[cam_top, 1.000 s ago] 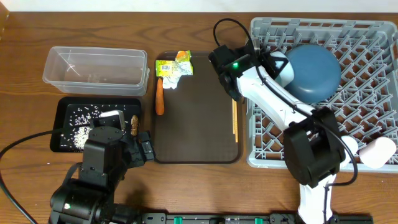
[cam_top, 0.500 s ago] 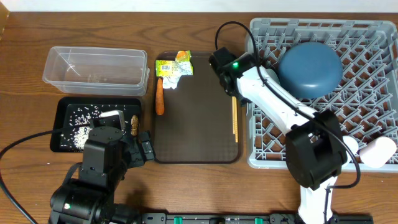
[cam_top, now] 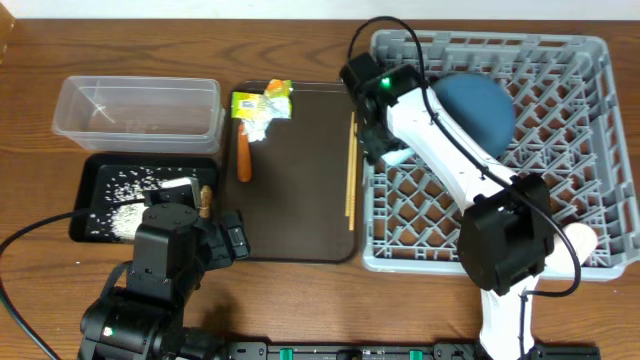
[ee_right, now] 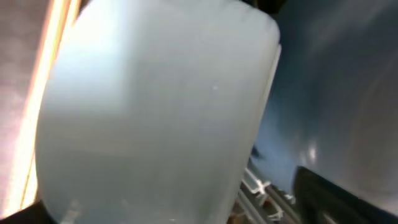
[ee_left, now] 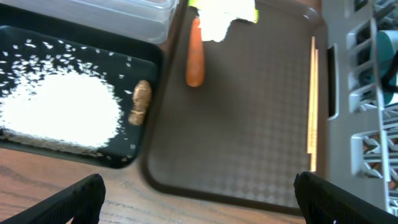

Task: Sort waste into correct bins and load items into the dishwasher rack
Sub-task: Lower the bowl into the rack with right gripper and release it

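The light-blue cup (ee_right: 155,106) fills the right wrist view, between the spread fingers of my right gripper (ee_right: 174,208), with a gap showing at the right finger (ee_right: 329,196). That gripper (cam_top: 388,150) is over the left edge of the grey dishwasher rack (cam_top: 560,150), beside the dark blue bowl (cam_top: 478,105). The wrapper (cam_top: 260,103), carrot (cam_top: 243,160) and chopsticks (cam_top: 350,165) lie on the brown serving tray (cam_top: 300,200). Rice (ee_left: 62,112) and a brown lump (ee_left: 139,102) lie in the black tray (ee_left: 144,62). My left gripper (ee_left: 199,205) is open and empty above the table's front.
The clear tub (cam_top: 135,105) stands behind the black tray (cam_top: 85,195) at the left. A white bowl (cam_top: 583,240) shows partly behind the right arm at the rack's front right. The serving tray lies between the bins and the rack.
My right gripper has gone from shut on the cup to spread wide and has dropped toward the rack's left edge. The rack, trays and tub now sit further left in view.
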`<state>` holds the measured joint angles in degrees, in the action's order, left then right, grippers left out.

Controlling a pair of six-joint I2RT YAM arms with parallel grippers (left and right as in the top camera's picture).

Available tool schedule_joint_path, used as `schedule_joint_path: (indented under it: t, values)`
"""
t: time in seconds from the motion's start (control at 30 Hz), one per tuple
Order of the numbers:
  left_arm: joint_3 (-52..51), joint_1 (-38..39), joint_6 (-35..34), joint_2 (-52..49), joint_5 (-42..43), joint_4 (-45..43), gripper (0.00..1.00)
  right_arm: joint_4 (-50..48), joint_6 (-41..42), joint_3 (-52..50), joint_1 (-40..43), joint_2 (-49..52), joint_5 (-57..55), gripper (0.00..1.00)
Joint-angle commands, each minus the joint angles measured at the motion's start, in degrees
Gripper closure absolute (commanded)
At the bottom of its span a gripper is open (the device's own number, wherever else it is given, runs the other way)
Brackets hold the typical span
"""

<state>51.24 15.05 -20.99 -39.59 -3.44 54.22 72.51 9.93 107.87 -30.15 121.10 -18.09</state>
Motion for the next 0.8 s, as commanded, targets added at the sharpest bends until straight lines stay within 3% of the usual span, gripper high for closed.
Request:
schedule_joint_path:
  t: [0.0,0.27,0.3,0.33,0.37,0.43,0.63,0.77]
  values:
    - [1.1,-0.3,0.0,0.0,-0.2,0.2,0.02,1.1,-0.1,5.5,-1.9,1.0,8.5,0.01]
    - [1.1,-0.3,0.0,0.0,-0.2,0.2,0.02,7.5,-0.2,13.1,-1.7,1.0,9.0,0.03]
    - [1.1,-0.3,0.0,0.0,-0.2,0.2,0.02,7.6,-0.1,13.2,-1.9,1.0,10.1,0.11]
    - [1.1,-0.3,0.0,0.0,-0.2,0.2,0.02,7.5,-0.1,13.2,-2.2,1.0,11.2,0.28]
    - [1.1,-0.3,0.0,0.0,-0.2,0.2,0.02,7.3,0.0,13.0,-2.4,1.1,12.9,0.55]
    - [1.1,-0.3,0.0,0.0,-0.2,0.2,0.02,5.9,1.7,11.8,-2.8,1.1,13.9,0.97]
    - [1.1,-0.3,0.0,0.0,-0.2,0.2,0.02,-4.5,5.9,3.9,-4.9,1.2,23.4,0.99]
    - [1.1,-0.3,0.0,0.0,-0.2,0.2,0.02,-9.4,12.3,-4.2,-6.1,1.2,17.4,0.99]
